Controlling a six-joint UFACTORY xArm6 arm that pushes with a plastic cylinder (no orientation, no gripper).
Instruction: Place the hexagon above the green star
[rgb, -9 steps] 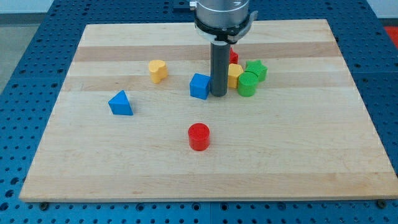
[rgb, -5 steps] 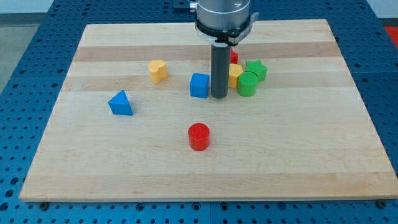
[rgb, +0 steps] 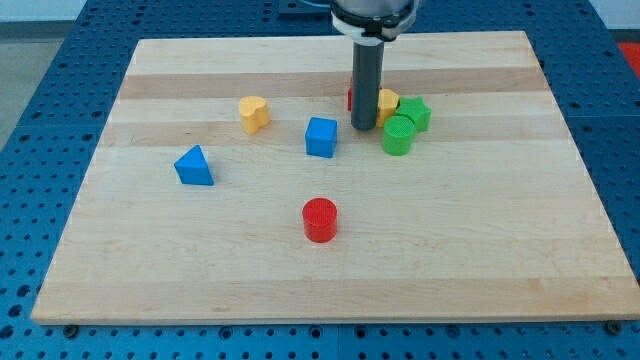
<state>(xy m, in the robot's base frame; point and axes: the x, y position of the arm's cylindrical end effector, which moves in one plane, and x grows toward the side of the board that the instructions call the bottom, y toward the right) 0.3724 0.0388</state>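
The yellow hexagon lies right of centre near the view's top, touching the left side of the green star. My tip stands just left of and below the hexagon, and the rod hides the hexagon's left edge. A green cylinder sits just below the hexagon and the star, right of my tip. A red block shows only as a sliver behind the rod's left side.
A blue cube lies left of my tip. A yellow heart-like block is further left, a blue triangle at the left, and a red cylinder below centre. All lie on the wooden board.
My tip has moved up and a little right, away from the blue cube. The yellow hexagon has shifted up and right, now level with the green star's left side.
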